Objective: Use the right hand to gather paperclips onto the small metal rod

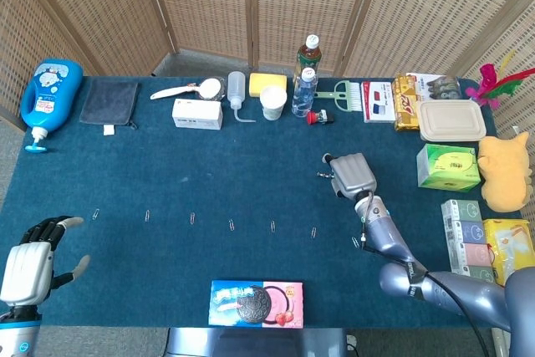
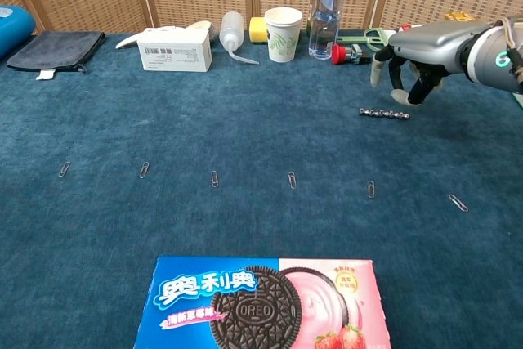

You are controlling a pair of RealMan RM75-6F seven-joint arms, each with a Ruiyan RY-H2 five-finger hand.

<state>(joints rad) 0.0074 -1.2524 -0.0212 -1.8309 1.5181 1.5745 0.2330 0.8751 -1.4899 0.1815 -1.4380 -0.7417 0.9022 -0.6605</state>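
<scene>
The small metal rod (image 2: 384, 113) lies on the blue cloth right of centre; in the head view it (image 1: 321, 175) just peeks out left of my right hand. My right hand (image 2: 418, 56) (image 1: 350, 175) hovers palm down above the rod's right end. Its fingers (image 2: 400, 96) hang down close to the rod and hold nothing. Several paperclips lie in a row nearer the front, among them one (image 2: 371, 190), one (image 2: 292, 180) and one (image 2: 458, 203). My left hand (image 1: 29, 269) hovers at the near left corner, fingers apart, empty.
An Oreo box (image 2: 261, 304) lies at the front centre. Along the back stand a white box (image 2: 174, 48), a squeeze bottle (image 2: 232, 30), a paper cup (image 2: 283, 33) and a water bottle (image 2: 326, 7). Boxes and a plush toy (image 1: 504, 170) crowd the right side.
</scene>
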